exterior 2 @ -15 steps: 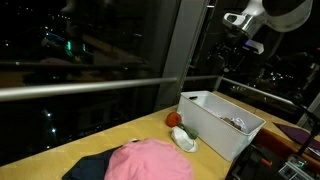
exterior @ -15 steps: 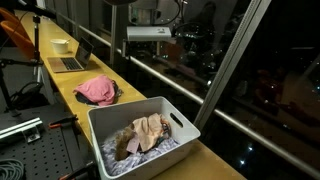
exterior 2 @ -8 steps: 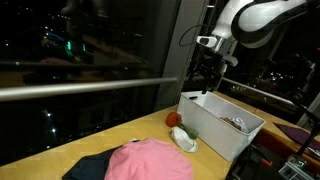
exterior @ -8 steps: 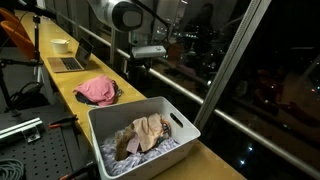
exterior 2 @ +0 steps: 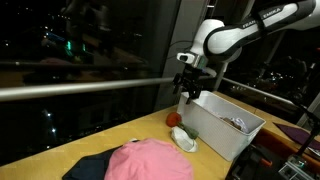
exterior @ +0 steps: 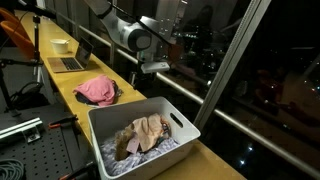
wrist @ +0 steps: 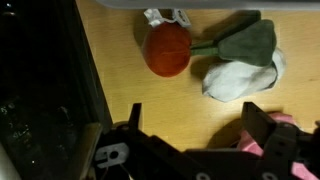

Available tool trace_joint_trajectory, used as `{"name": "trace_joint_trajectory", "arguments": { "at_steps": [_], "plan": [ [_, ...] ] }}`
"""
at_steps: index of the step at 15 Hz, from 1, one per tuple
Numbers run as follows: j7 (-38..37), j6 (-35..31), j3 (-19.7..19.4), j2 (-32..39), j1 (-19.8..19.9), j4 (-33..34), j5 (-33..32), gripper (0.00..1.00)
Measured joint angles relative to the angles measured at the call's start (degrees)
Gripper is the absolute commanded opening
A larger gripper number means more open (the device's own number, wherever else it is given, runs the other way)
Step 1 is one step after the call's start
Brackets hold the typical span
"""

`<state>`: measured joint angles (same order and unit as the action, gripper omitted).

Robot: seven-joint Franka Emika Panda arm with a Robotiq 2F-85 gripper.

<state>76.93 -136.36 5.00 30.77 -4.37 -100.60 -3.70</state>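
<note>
1. Hovering above the tabletop (exterior 2: 100,140), the pincer (exterior 2: 188,92) points downward with its jaws spread wide. Nothing sits between the fingers (wrist: 262,128).
2. Nearest thing: a red round thing (wrist: 168,50). It rests on bare wood below the pincer and ahead of the fingertips, clear of both.
3. Just beside it, off toward one finger, lies a white cloth (wrist: 240,60). The two look to be touching or nearly so.
4. Beyond both, farther ahead of the pincer, runs the wall of the white bin (exterior 2: 215,125).
5. Judgement on placement: the red thing lies in the strip between the bin and the window rail (exterior 2: 90,85). Walls stand close on two sides, so the open way in is from overhead. That fits the pincer's downward pose and wide spread.
6. Wrist view only: shows the gap between fingertips and red thing, and how its green part drapes over the white cloth.
7. Exterior view only: shows how high the pincer rides, with air plainly visible beneath it.
8. An exterior view also shows folded fabric (exterior: 148,132) inside the bin. Close beside the pincer is a pink cloth (exterior: 97,90), and well behind are a laptop (exterior: 70,62) and a cup (exterior: 61,45).
9. In that same view the bin hides the red thing.
</note>
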Motion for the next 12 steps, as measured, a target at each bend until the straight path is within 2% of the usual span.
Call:
{"name": "trace_joint_trajectory", "arguments": {
  "at_steps": [11,12],
  "plan": [
    [0.31,6.23,0.00,16.01,0.69,14.36,-3.50,1.00],
    [0.31,6.68,0.00,17.12,0.63,15.37,-3.80,0.96]
  ]
}}
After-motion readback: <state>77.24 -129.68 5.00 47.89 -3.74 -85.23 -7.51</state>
